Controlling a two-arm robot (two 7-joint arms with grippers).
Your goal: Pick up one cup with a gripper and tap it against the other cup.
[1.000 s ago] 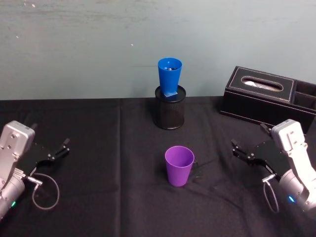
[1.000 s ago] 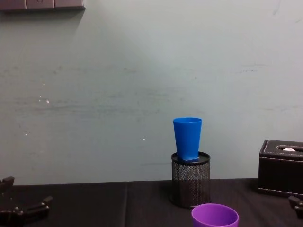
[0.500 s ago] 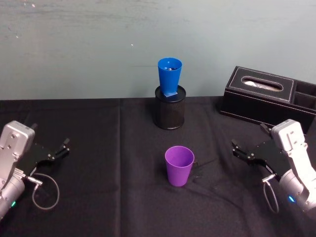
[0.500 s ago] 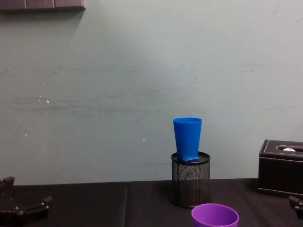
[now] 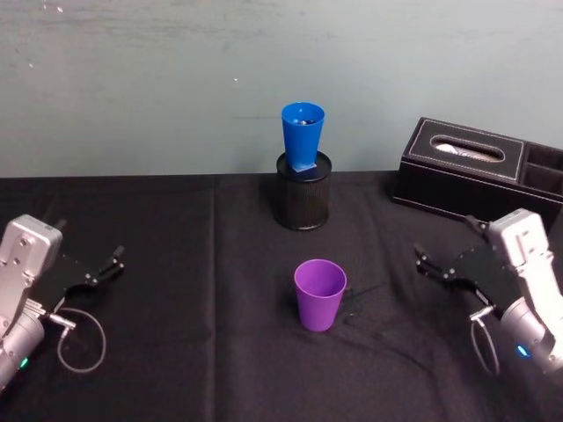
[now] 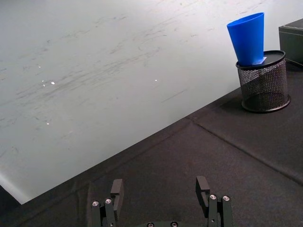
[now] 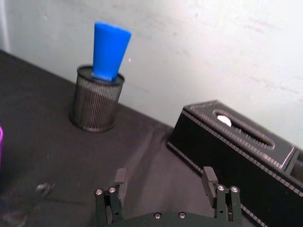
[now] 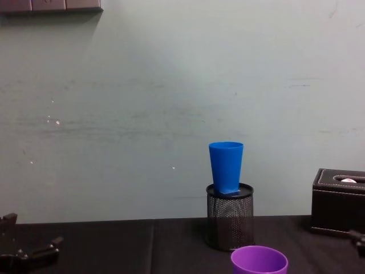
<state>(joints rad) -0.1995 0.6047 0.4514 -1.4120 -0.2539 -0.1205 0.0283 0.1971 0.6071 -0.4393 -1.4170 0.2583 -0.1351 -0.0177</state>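
Left gripper (image 6: 159, 187): long flat black jaws on a silver wrist, low at the near left of the black-draped table (image 5: 176, 264), jaws spread wide, holding nothing. Purple tapered plastic tumbler (image 5: 319, 294): upright on the cloth at near centre, mouth up, well apart from both grippers. Black wire-mesh pen holder (image 5: 303, 202): cylindrical, at far centre close to the pale wall, directly behind the purple tumbler. Bright blue tapered plastic tumbler (image 5: 302, 136): slimmer, base standing on the upturned mesh holder's flat closed end, mouth up, leaning slightly, its whole body above the holder. Black stitched tissue box (image 5: 466, 171): far right, oval slot on top with white tissue showing. Right gripper (image 7: 164, 177): matching black jaws, low at the near right, in front of the tissue box, jaws wide apart and empty.
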